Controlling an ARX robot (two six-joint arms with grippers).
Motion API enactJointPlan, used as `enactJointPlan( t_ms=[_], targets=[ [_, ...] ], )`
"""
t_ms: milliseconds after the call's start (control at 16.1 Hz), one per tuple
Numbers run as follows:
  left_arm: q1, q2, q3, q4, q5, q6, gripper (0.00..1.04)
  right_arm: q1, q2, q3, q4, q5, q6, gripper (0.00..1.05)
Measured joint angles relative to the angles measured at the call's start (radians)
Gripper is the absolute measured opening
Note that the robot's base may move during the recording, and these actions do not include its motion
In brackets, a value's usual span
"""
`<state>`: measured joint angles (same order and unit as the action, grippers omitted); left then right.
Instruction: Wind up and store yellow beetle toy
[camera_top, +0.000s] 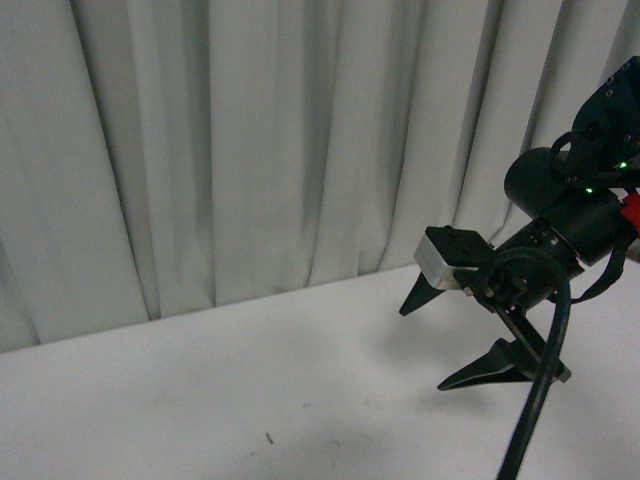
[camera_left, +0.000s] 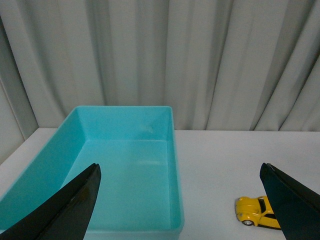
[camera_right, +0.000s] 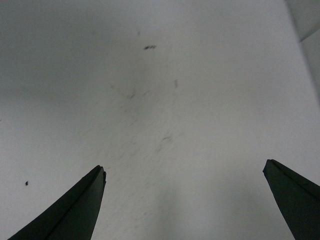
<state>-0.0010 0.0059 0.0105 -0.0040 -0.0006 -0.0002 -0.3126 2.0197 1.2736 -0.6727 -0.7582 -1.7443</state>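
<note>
The yellow beetle toy (camera_left: 251, 211) shows only in the left wrist view. It stands on the white table beside a turquoise box (camera_left: 125, 180), and one black finger (camera_left: 292, 210) hides part of it. My left gripper (camera_left: 180, 167) is open and empty, with the box's near corner and the toy between its jaws' lines. It is out of the front view. My right gripper (camera_top: 425, 348) is open and empty, low over the table at the right. In the right wrist view (camera_right: 184, 166) only bare tabletop lies between its fingers.
The turquoise box is open-topped and holds nothing. A pale curtain (camera_top: 250, 150) hangs along the table's back edge. The white table (camera_top: 200, 400) has a few small dark marks (camera_right: 149, 47).
</note>
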Motion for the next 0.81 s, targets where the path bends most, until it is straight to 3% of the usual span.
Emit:
enactJointPlan(
  t_ms=[497,559,683,807],
  targets=[
    [0.0,0.0,0.0,0.0,0.0,0.0,0.98,0.013,-0.399,0.023,-0.066,-0.146,-0.003,0.98],
    [0.0,0.0,0.0,0.0,0.0,0.0,0.98,0.04,-0.501,-0.094,0.258,-0.014,0.115,0.92],
    [0.0,0.0,0.0,0.0,0.001,0.0,0.98,0.125,-0.741,-0.473,0.825,0.375,0.663,0.7],
    [0.0,0.0,0.0,0.0,-0.002,0.0,0.98,0.151,-0.911,-0.729,1.189,0.584,1.226,0.47]
  ],
)
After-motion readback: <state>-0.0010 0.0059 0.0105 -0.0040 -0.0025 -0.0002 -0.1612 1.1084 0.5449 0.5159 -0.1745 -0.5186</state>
